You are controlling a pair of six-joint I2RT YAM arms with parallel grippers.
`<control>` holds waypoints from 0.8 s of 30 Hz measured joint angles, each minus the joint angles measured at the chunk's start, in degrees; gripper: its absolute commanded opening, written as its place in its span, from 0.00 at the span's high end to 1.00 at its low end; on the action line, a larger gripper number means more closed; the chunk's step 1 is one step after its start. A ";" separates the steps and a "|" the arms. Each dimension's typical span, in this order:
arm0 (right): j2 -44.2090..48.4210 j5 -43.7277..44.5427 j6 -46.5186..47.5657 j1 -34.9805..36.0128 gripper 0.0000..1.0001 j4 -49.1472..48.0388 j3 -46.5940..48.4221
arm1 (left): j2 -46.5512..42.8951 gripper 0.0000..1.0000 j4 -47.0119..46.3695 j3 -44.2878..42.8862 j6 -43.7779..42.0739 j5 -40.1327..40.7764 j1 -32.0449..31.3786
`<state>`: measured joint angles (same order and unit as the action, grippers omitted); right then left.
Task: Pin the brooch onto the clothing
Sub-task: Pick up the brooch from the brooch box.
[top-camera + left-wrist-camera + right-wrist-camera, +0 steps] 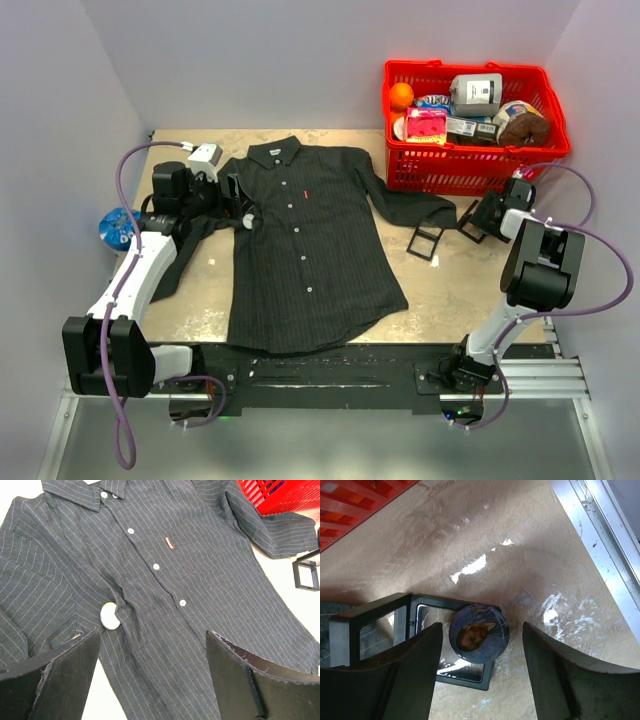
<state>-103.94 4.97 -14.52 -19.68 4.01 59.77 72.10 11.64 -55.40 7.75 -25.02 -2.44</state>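
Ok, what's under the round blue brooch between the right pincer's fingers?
The brooch lies on the clear panel of an open black case, which sits on the tan table. The patch of panel directly beneath it is covered, as is the brooch's pin side.

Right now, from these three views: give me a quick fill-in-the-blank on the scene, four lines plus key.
1. The pinstriped shirt lies front up with its ____ toward the far wall.
2. The round brooch sits on a black frame case, between open fingers in the ____ wrist view.
3. The left gripper hangs over the shirt with jaws ____.
4. The basket at the far right is ____.
Missing: collar; right; open; red.
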 measured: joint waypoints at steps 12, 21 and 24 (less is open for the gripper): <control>-0.61 0.00 -0.02 0.00 0.57 0.04 0.26 | 0.00 0.10 0.02 0.00 -0.02 0.17 0.00; 0.50 0.20 -0.04 0.00 0.62 0.20 0.24 | 0.00 0.10 0.02 0.00 -0.04 0.20 -0.13; 2.14 0.52 -0.04 0.00 0.64 0.31 0.13 | 0.00 0.10 0.04 0.00 -0.04 0.17 -0.42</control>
<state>-101.80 5.50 -14.57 -19.68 4.32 59.90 72.10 11.68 -55.40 7.70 -24.84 -2.85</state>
